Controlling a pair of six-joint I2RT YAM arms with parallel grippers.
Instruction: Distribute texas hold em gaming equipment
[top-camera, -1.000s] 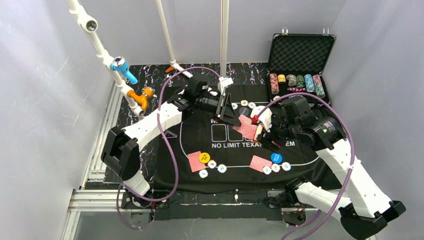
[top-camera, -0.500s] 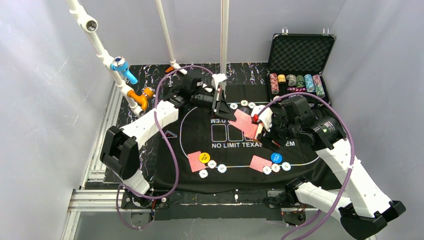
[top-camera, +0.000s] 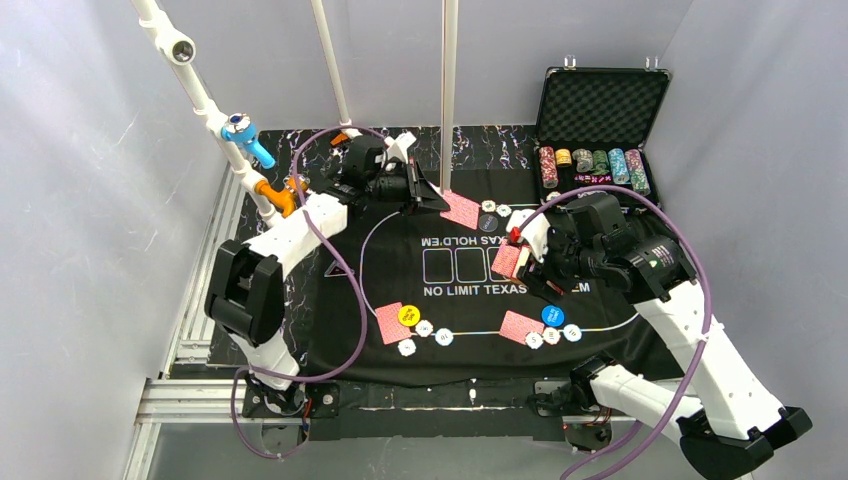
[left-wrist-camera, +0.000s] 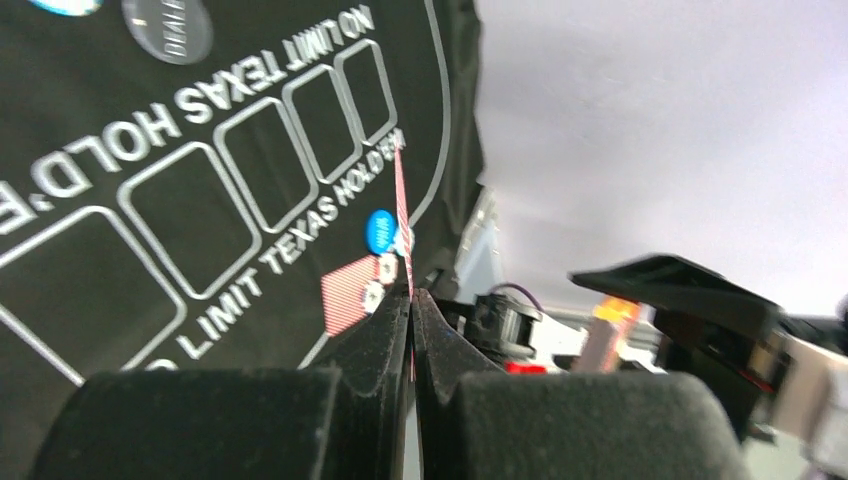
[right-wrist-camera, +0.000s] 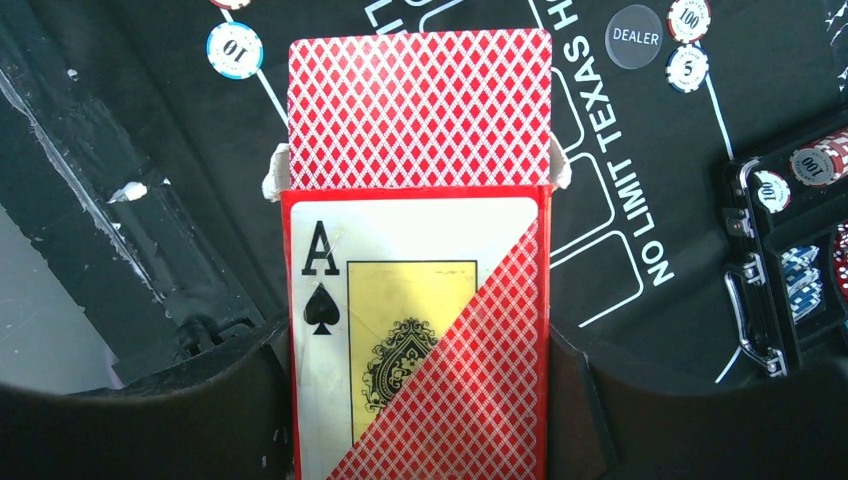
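Observation:
My right gripper (top-camera: 515, 262) (right-wrist-camera: 415, 365) is shut on a red card box (right-wrist-camera: 415, 330) printed with an ace of spades. Red-backed cards (right-wrist-camera: 420, 105) stick out of the box's open top. My left gripper (top-camera: 432, 196) (left-wrist-camera: 412, 296) is shut on one red-backed card (top-camera: 462, 210), held over the mat's far side; the left wrist view shows that card (left-wrist-camera: 403, 215) edge-on between the jaws. On the near side of the mat, red cards (top-camera: 392, 322) lie by a yellow button (top-camera: 407, 315), and more cards (top-camera: 520, 326) lie by a blue button (top-camera: 552, 316), each with pale chips (top-camera: 443, 338) close by.
The black felt mat (top-camera: 400, 270) carries white lettering. A dark dealer button (top-camera: 487, 222) and two chips (top-camera: 497, 209) lie at its far edge. An open foam-lined case (top-camera: 600, 105) with rows of chips (top-camera: 595, 165) stands at the back right. White pipes (top-camera: 449, 90) rise behind the mat.
My left gripper closed on one card at the box and carried it up and left to the mat's far side. The right gripper and the box stayed put.

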